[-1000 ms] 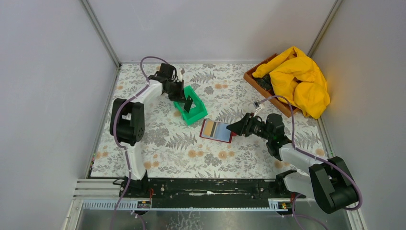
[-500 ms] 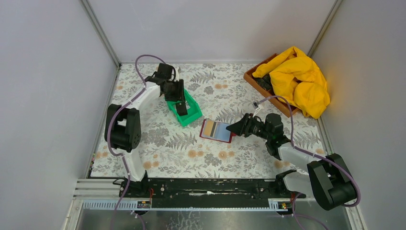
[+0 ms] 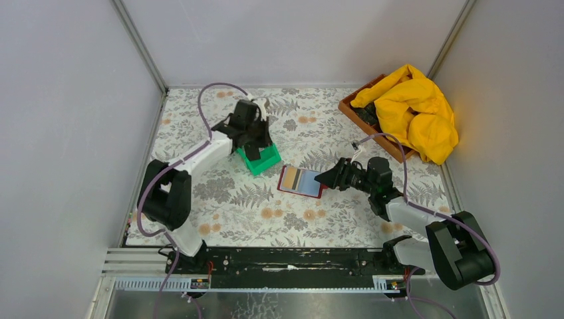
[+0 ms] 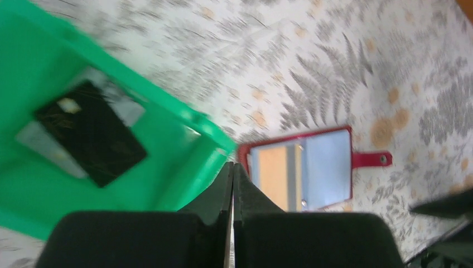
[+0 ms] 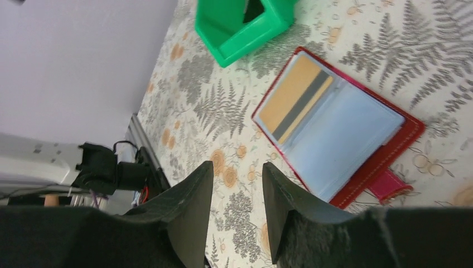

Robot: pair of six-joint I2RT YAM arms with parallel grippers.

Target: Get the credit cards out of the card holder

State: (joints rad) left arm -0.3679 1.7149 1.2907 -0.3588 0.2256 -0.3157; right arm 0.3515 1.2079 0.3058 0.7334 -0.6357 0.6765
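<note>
The dark red card holder [image 3: 300,181] lies open on the floral table, pale blue sleeves up, with a gold-tan card [image 5: 291,97] still in its left sleeve; it also shows in the left wrist view [image 4: 304,167]. A black card [image 4: 92,134] and a grey-silver card [image 4: 42,146] lie in the green bin [image 3: 260,157]. My left gripper [image 4: 232,166] is shut and empty, hovering above the bin's right edge. My right gripper [image 5: 237,173] is open and empty, just right of the holder's snap tab [image 5: 394,186].
A wooden tray [image 3: 356,113] under a yellow cloth [image 3: 414,109] stands at the back right. Grey walls close in the table on three sides. The black rail [image 3: 292,259] runs along the near edge.
My left gripper has let the black card drop into the green bin, shut, and moved right over the bin toward the holder. The bin shifted slightly. The right arm has stayed still.
</note>
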